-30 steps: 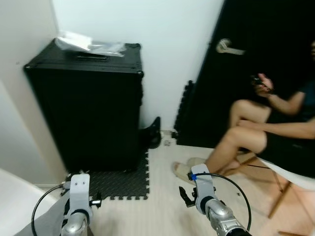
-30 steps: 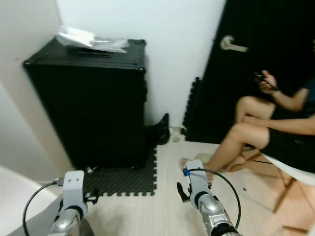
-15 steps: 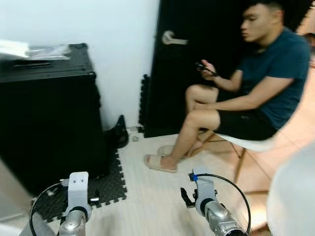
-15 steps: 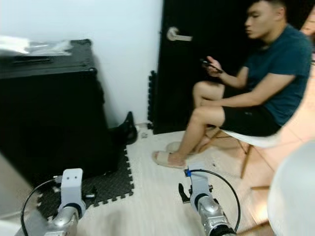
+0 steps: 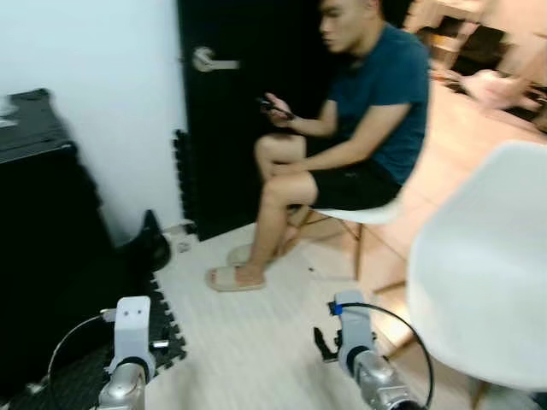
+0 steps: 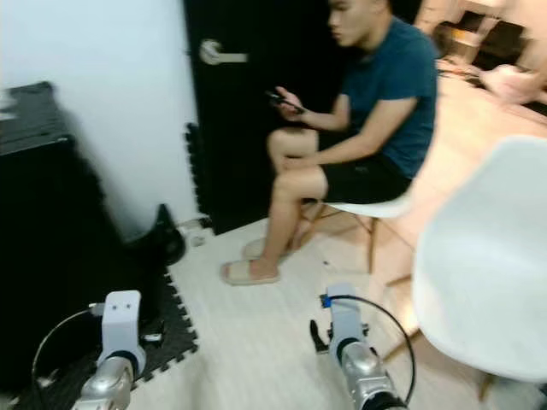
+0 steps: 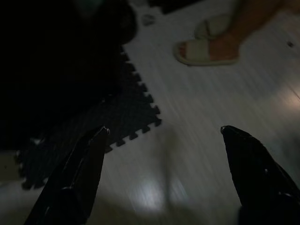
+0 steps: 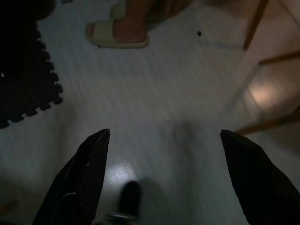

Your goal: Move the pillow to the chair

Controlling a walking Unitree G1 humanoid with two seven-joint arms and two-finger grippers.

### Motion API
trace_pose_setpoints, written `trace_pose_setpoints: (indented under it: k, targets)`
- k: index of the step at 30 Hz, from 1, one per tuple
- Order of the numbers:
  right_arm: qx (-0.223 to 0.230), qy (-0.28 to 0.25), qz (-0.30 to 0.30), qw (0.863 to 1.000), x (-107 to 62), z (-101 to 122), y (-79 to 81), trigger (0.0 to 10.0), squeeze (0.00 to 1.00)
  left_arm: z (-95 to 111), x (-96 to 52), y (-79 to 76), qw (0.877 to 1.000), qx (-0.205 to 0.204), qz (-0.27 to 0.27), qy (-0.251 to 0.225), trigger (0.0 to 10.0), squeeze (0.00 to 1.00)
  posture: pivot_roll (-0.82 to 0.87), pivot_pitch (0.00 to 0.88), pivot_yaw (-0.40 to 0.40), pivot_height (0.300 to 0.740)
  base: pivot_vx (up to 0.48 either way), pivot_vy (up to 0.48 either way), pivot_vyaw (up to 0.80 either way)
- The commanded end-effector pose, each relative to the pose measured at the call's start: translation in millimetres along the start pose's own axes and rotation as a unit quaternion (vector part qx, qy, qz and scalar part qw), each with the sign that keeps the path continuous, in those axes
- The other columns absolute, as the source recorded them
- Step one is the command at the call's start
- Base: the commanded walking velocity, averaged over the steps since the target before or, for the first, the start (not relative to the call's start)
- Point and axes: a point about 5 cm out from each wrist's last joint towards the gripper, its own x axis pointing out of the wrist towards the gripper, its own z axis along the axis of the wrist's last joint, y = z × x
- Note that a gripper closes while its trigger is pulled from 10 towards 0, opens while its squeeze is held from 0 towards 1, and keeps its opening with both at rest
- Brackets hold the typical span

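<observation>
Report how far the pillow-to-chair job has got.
Nothing looks done yet. Both the left gripper and the right gripper are open and hold nothing, hanging over the pale floor. An empty white chair stands at the robot's right. Finding, picking up and placing the pillow are all left.

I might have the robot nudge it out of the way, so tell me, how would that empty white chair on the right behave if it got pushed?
The white chair has a thin moulded shell, so it is probably light for its size. It seems to stand on slim wooden legs on smooth pale flooring, so a low push would likely slide it. A push high on the backrest may tip it instead.
</observation>
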Motion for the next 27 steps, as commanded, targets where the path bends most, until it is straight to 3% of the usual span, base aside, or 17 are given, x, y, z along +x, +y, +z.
trace_pose_setpoints:
  k: [1,27]
  targets:
    - [0.003,0.008,-0.008,1.000,-1.2,-3.2,-4.5,10.0,0.00,-1.6,0.1,-0.8,1.000,-0.001,-0.001,0.007,10.0,0.00,0.08,0.075,-0.034,0.740,0.000,0.000,-0.80]
    - [-0.004,0.014,-0.021,1.000,-2.5,-5.3,-11.5,10.0,0.00,-1.2,1.0,-4.5,1.000,0.000,-0.004,0.012,10.0,0.00,0.07,0.055,-0.037,0.740,0.000,0.000,-0.80]
